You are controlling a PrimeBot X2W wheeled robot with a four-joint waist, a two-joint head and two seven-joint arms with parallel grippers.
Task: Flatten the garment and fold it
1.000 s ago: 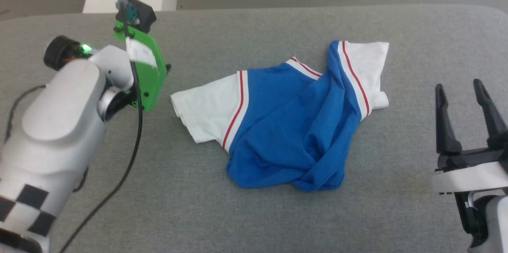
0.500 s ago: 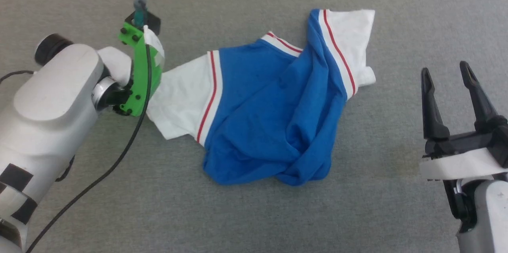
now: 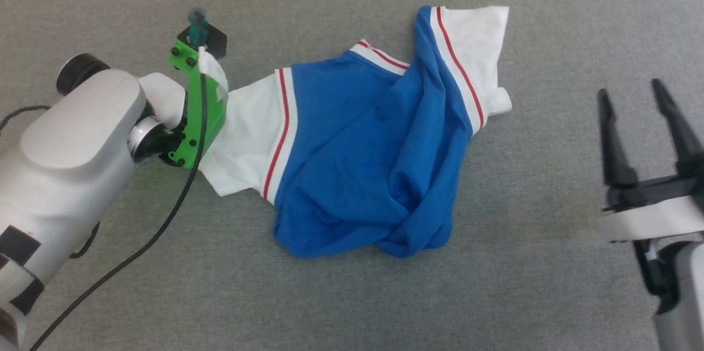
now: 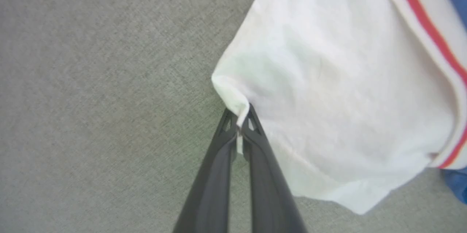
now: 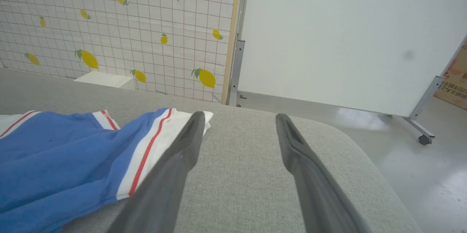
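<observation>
The left claw (image 4: pixel 239 116) is pinched tight on the edge of the white sleeve (image 4: pixel 328 79) of the garment (image 3: pixel 357 147). A second ago this claw was wide and off to the side, not touching the cloth. The blue part lies crumpled past the sleeve on the grey table (image 3: pixel 352 296). Far across the garment, the right claw (image 3: pixel 630 92) stays wide, holding nothing.

The left tool (image 4: pixel 239 125) pinches the T-shirt (image 4: pixel 328 79) by the hem corner of its white sleeve, which spreads right of the tool toward a red stripe (image 4: pixel 423 21). Grey fabric counter (image 4: pixel 91 79) lies to the tool's left.
</observation>
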